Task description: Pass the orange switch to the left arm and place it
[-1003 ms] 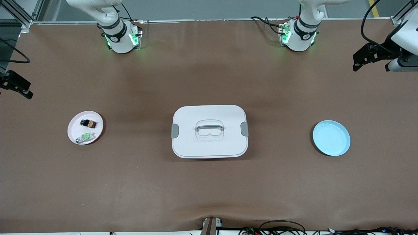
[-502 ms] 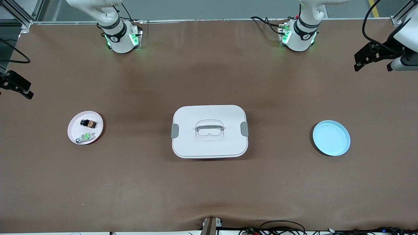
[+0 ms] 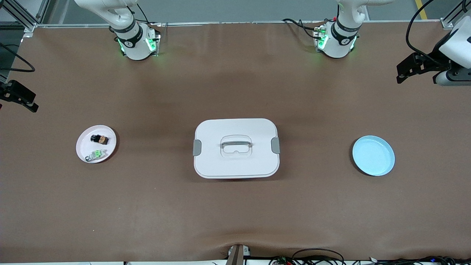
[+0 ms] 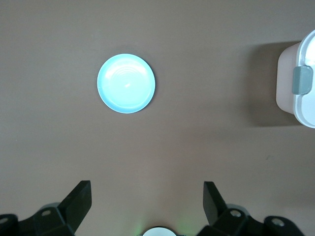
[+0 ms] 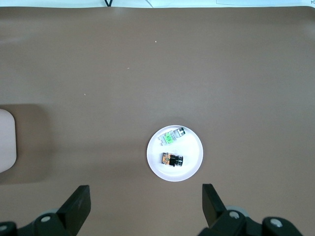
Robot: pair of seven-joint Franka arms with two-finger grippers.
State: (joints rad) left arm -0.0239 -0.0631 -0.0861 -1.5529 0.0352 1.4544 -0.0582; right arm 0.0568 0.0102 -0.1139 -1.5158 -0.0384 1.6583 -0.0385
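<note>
The orange switch (image 3: pixel 99 139) is a tiny black block with an orange-tan part. It lies on a small white plate (image 3: pixel 82 141) toward the right arm's end of the table; it also shows in the right wrist view (image 5: pixel 172 159). The white box (image 3: pixel 236 148) with grey latches stands mid-table. My right gripper (image 3: pixel 22 100) hangs over the table's edge at the right arm's end, open and empty (image 5: pixel 146 199). My left gripper (image 3: pixel 404 71) hangs over the left arm's end, open and empty (image 4: pixel 147 196).
A green-and-grey component (image 3: pixel 96 155) lies on the same white plate (image 5: pixel 192 157), nearer the front camera than the switch. An empty light blue plate (image 3: pixel 373 155) sits toward the left arm's end, also in the left wrist view (image 4: pixel 126 83). Brown mat covers the table.
My left gripper has shifted slightly back and forth over its end of the table. The right gripper and the objects have stayed in place.
</note>
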